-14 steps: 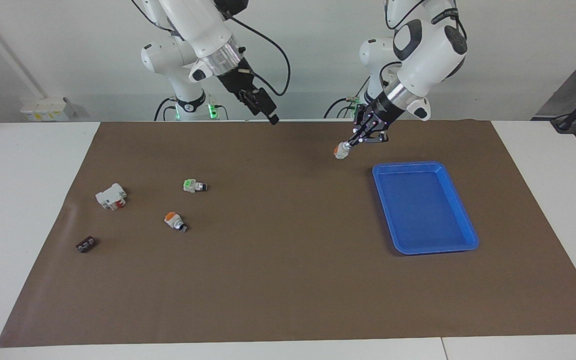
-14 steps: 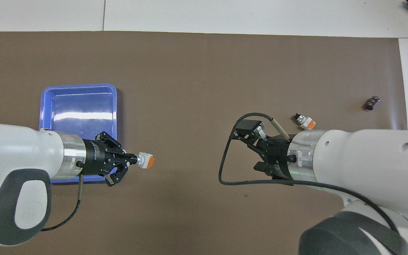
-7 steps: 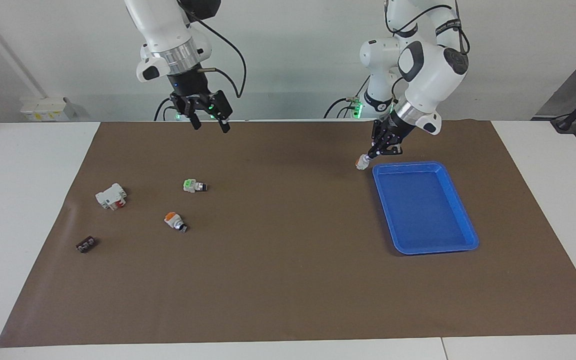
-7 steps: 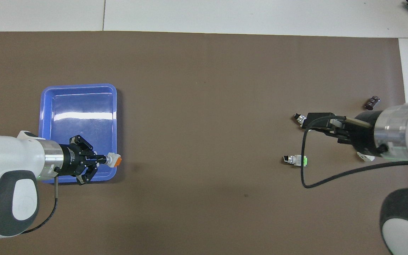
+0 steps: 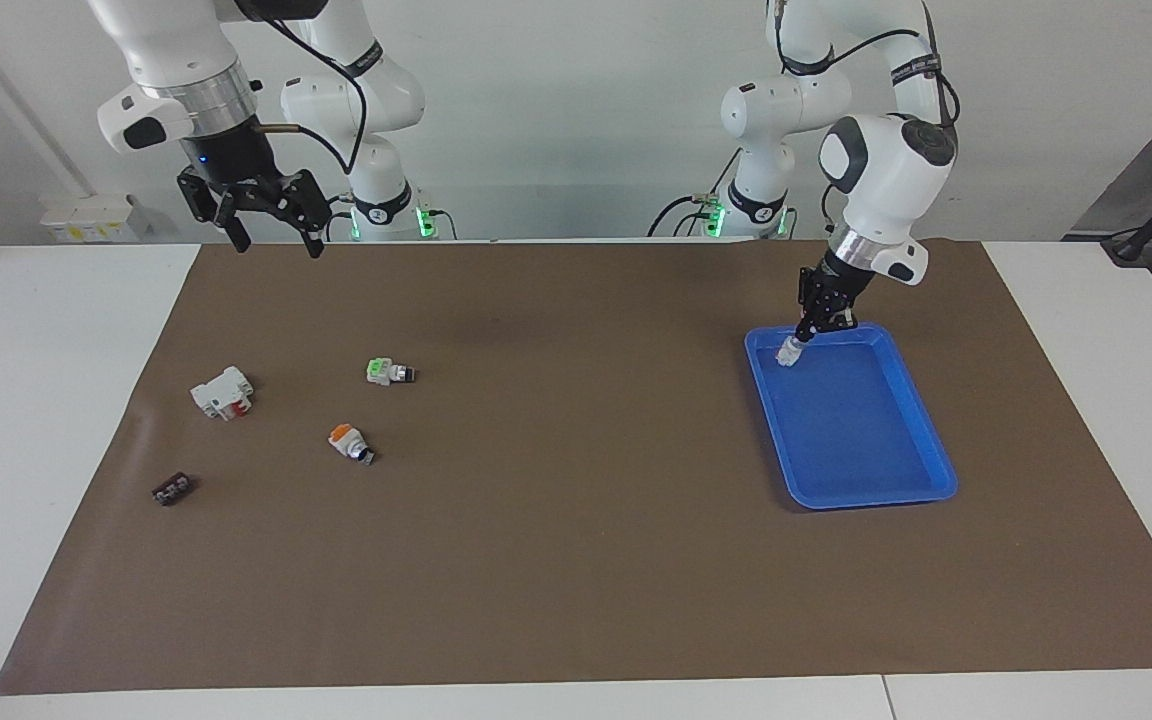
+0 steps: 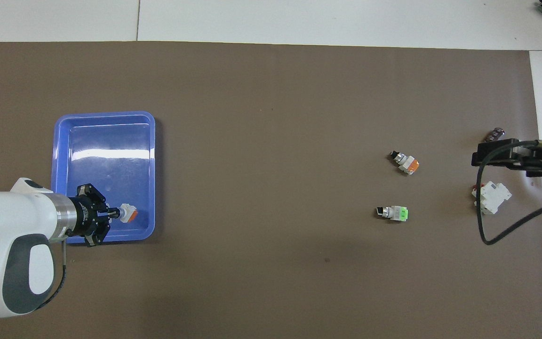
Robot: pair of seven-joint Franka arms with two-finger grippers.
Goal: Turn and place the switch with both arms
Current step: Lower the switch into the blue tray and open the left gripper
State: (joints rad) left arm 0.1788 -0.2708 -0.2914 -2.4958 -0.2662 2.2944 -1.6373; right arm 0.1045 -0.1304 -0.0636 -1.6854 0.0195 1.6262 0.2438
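— The left gripper (image 5: 802, 338) is carrying the switch (image 5: 788, 352) over the blue tray (image 5: 936, 470), while the right gripper (image 5: 271, 215), fingers spread, is pulling away above the mat.

— Clamped on its cylindrical end?

— Yes; light, rigid, slippery-looking. It is pointing cap-down, tilting toward the right arm's end.

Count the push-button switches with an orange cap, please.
2. One switch is held by the left gripper over the blue tray; another orange-capped switch lies on the mat toward the right arm's end.
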